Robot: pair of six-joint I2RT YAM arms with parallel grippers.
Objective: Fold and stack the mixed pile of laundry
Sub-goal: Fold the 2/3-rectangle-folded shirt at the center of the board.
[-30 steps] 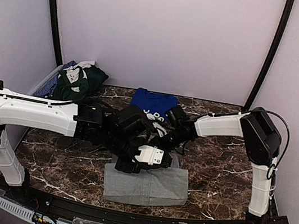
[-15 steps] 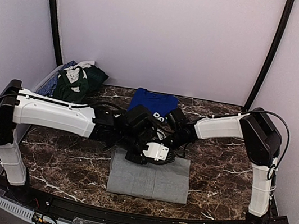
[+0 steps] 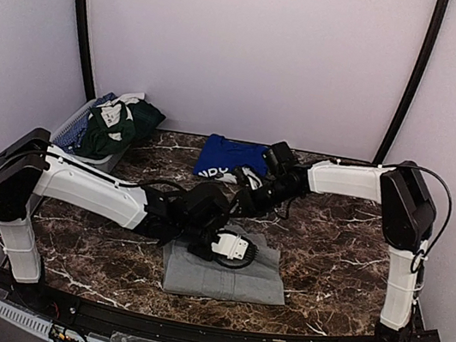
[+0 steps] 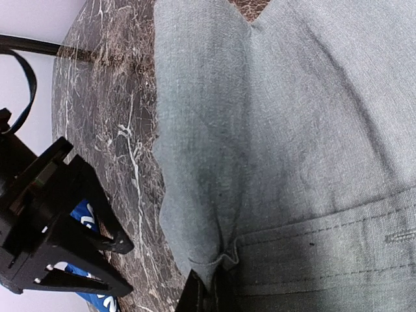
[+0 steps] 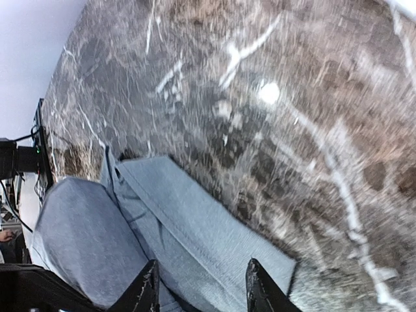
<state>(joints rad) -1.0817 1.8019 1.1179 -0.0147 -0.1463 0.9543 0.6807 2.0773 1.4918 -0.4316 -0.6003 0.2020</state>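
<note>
The marble table (image 3: pixel 330 239) is showing a dark brown, glossy top threaded with white veins. Near its front edge the light-grey polo shirt (image 3: pixel 194 277) is lying folded into a rough rectangle. Its fine knit is reading matte in the left wrist view (image 4: pixel 292 130), with a stitched band running across it. Its far edge is rumpled upward rather than lying flat.

At the far middle of the table the royal-blue T-shirt (image 3: pixel 223 155) is resting as a flat folded square, with white print showing along its near edge. It is lying well apart from the polo.

At the far left corner the mesh basket (image 3: pixel 68 130) is holding crumpled dark-green pieces (image 3: pixel 118 127) heaped above its rim.

The left gripper (image 3: pixel 231 248) is sitting over the polo's far edge. Its 2 fingers are pressing together on a puckered fold of the grey cloth (image 4: pixel 207 296).

The right gripper (image 3: pixel 245 200) is hanging between the 2 shirts. Its black fingers are standing apart with nothing clamped between them (image 5: pixel 201 292), and soft grey fabric is lying below.
</note>
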